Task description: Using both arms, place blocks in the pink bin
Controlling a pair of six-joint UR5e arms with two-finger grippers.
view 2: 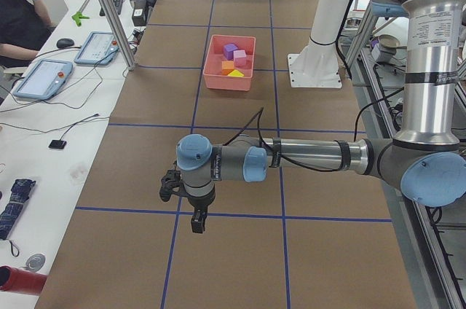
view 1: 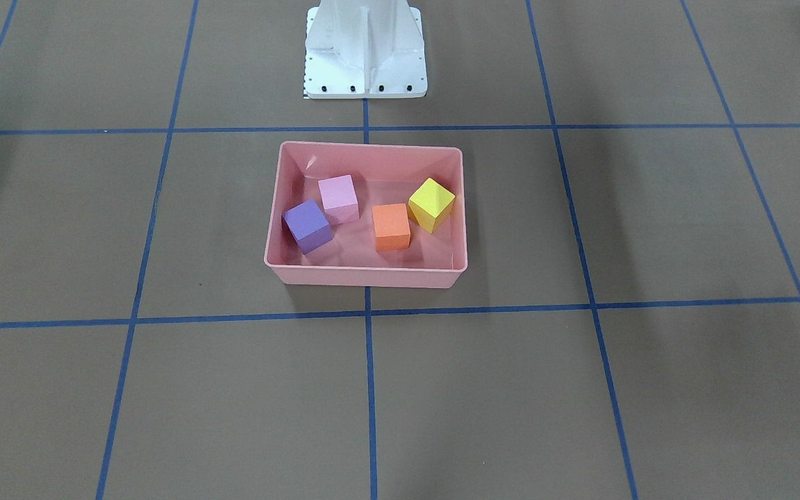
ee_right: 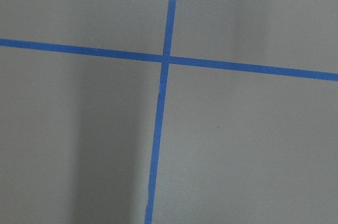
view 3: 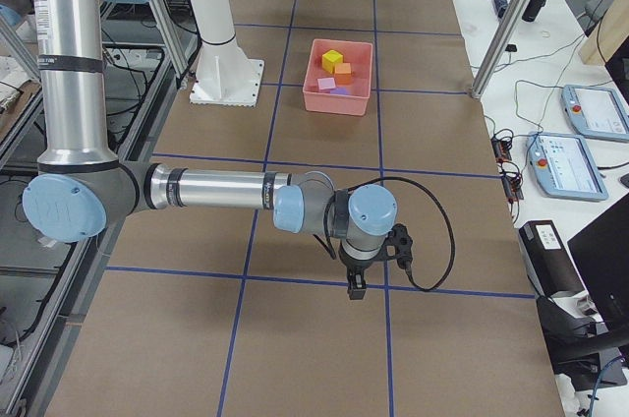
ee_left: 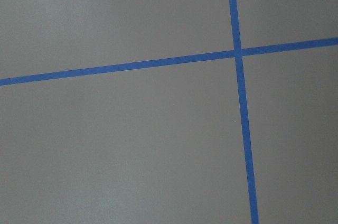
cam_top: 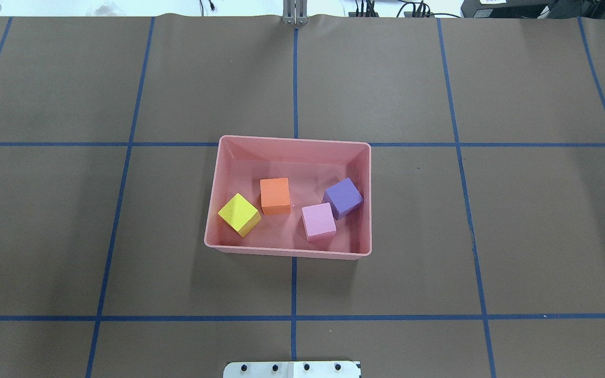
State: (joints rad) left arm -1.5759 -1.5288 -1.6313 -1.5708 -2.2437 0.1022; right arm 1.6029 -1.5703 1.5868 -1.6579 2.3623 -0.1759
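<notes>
Both sets of fingers were seen side-on only; whether apart or together could not be told. Left gripper and right gripper were hung over the table, far from the pink bin, where orange block, purple block, pink block and yellow block were laid.

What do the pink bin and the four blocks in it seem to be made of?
Pink bin: probably moulded plastic, glossy; its floor reflects light. Orange block, yellow block, purple block, pale pink block: matte, no glare; maybe foam or painted wood.
</notes>
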